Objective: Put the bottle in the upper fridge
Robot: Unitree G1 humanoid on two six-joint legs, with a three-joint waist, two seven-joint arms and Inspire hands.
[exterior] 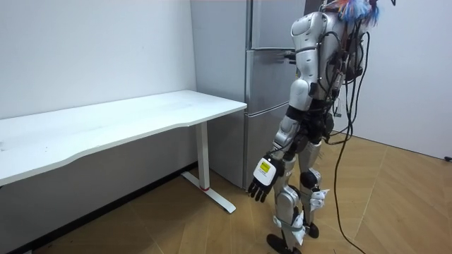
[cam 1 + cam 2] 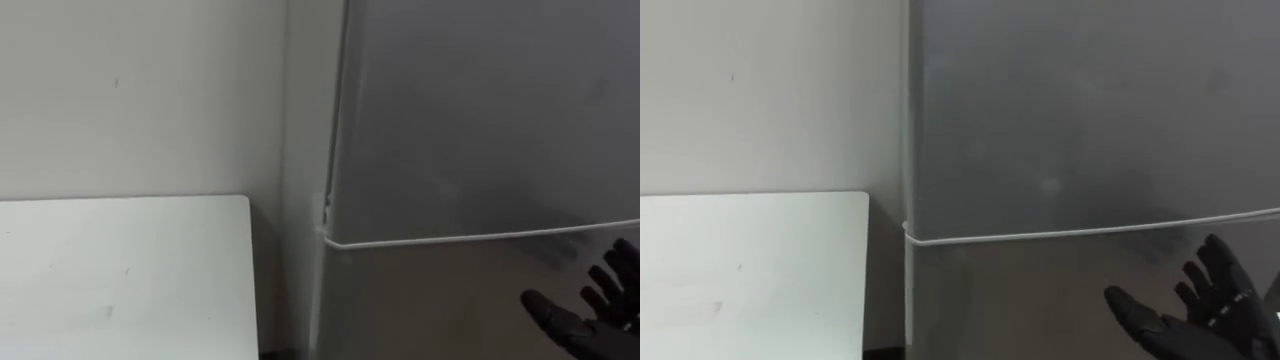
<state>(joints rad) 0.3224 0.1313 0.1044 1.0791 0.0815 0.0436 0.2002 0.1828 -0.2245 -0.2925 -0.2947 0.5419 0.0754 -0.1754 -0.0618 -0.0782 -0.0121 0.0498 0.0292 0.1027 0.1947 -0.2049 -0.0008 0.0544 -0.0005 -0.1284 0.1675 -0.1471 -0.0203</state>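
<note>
robot: stands right up against the fridge (image 1: 265,77), facing it, with the white table (image 2: 120,270) just off to its left

fridge: the lower door is shut, the upper door is slightly ajar. The upper door (image 2: 490,110) and the lower door (image 2: 430,300) meet at a pale seam (image 2: 480,238)

right hand (image 2: 590,322): raised in front of the lower door, just under the seam. Fingers are spread and loose with nothing in them; can't tell if it actually touches the door

left hand (image 1: 263,182): hangs down by the hip, fingers relaxed, also holding nothing

bottle: not in either hand, and honestly I can't tell where it is

progress: looks nearly done to me. The robot is at the fridge, with just the upper door left to shut

left to do: push the upper door fully shut
</note>
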